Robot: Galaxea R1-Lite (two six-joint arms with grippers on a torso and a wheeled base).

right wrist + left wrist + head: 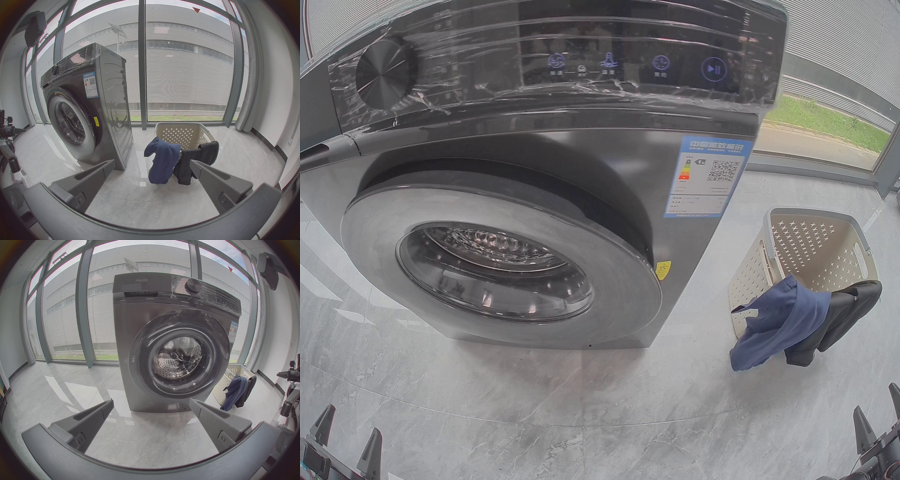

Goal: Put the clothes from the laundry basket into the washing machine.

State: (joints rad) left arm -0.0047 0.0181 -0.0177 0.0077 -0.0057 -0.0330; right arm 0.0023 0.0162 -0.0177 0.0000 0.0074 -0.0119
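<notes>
My left gripper (pixel 151 402) and right gripper (pixel 152 162) were both wide open. A blue cloth (pixel 781 322) and a black cloth (pixel 844 315) hung over the rim of the laundry basket (pixel 856 225), beside the shut washing machine (pixel 675 262).

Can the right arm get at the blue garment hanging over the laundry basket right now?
Probably yes: the blue garment drapes over the laundry basket on its near rim, and only bare floor lies between it and the open right gripper.
</notes>
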